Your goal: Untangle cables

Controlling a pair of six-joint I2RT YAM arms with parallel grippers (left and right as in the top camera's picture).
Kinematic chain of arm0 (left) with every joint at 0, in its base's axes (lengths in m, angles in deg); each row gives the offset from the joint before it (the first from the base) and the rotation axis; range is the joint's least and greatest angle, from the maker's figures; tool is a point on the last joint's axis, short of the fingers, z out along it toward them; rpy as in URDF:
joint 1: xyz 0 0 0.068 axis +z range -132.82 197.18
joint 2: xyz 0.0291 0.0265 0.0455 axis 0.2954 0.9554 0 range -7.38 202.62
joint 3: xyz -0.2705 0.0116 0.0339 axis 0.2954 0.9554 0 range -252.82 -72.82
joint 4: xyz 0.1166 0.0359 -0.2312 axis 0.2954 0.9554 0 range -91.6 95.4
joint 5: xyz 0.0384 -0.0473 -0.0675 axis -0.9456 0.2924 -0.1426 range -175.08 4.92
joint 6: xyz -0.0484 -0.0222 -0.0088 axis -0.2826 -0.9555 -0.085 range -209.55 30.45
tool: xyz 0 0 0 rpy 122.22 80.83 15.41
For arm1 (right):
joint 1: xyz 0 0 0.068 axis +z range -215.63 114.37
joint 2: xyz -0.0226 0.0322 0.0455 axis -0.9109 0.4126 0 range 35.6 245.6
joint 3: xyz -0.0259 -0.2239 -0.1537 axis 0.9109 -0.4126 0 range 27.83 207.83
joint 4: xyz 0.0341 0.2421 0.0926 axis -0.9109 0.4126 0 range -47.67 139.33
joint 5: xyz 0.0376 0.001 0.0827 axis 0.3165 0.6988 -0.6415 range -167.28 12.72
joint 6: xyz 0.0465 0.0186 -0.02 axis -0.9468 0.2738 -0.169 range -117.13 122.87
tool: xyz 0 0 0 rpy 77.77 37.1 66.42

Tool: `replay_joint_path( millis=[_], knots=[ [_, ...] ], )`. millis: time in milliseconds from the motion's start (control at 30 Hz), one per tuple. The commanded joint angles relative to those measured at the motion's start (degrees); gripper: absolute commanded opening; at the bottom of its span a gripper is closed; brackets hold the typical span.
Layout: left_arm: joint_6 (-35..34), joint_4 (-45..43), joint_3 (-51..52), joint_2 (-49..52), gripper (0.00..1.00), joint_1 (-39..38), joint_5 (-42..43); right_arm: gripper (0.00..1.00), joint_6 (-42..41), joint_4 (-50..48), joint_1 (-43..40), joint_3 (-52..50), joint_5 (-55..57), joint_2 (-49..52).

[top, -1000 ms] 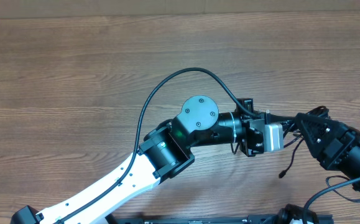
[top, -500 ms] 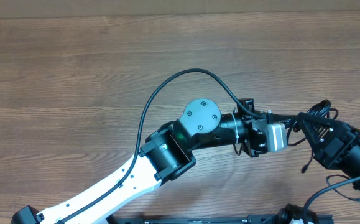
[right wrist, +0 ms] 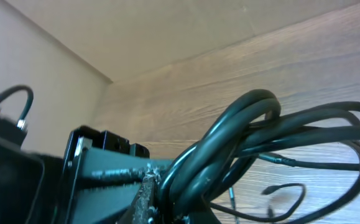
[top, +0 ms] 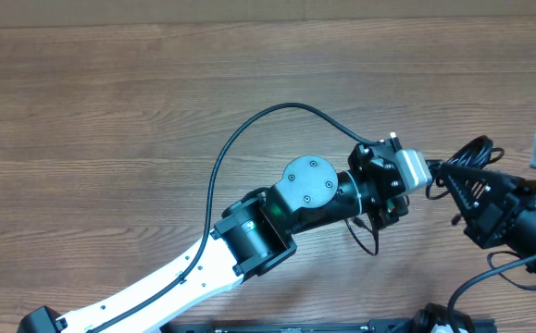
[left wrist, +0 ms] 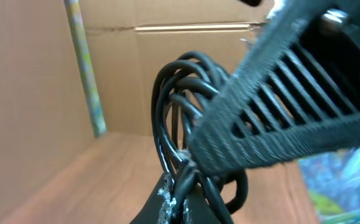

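**Q:** How does the bundle appear, and where does it sit?

**A:** The cables (top: pixel 474 151) are thin, glossy black cords, round in section, gathered into several overlapping loops. They sit toward the right side of the table (top: pixel 110 111), where the two arm tips meet. In the left wrist view the cables (left wrist: pixel 170 106) rise in near-parallel arcs, one inside another. In the right wrist view the cables (right wrist: pixel 242 124) bend in a tight hairpin, and longer strands trail off to the right.

**Q:** Are any ends visible?

**A:** A finer strand with a small plug end (right wrist: pixel 268 188) shows low in the right wrist view, over the wood grain. Where the other ends lie cannot be told.

**Q:** What is the state of each claw?

**A:** The left claw (left wrist: pixel 178 190) is clenched on the cables at the base of the loops. The right claw (right wrist: pixel 156 190) grasps the cables too, its tips pinched where the hairpin begins. From overhead the two stand almost tip to tip, just below the loops.

**Q:** What surrounds them?

**A:** In the left wrist view, a ribbed finger of the right claw crosses in front of the loops. A cardboard wall (left wrist: pixel 186 56) stands behind, with the wood-grain table below.
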Motion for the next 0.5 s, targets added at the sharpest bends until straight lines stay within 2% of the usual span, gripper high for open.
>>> replay_joint_path(
  millis=[0, 233, 467],
  knots=[
    [-9.79, -1.60, -1.20, -0.74, 0.04, 4.55, -14.64, 0.04, 7.34, 3.37, 0.00, 1.22, -0.31, -1.95],
    [-14.23, -1.62, -1.20, -0.74, 0.04, 5.73, -14.64, 0.06, 14.32, 6.84, 0.00, 1.22, -0.31, -1.95],
    [-14.43, -1.73, -1.20, -0.74, 0.04, 5.73, -14.60, 0.07, 18.58, 9.42, 0.00, 1.22, -0.26, -1.95]
  ],
)
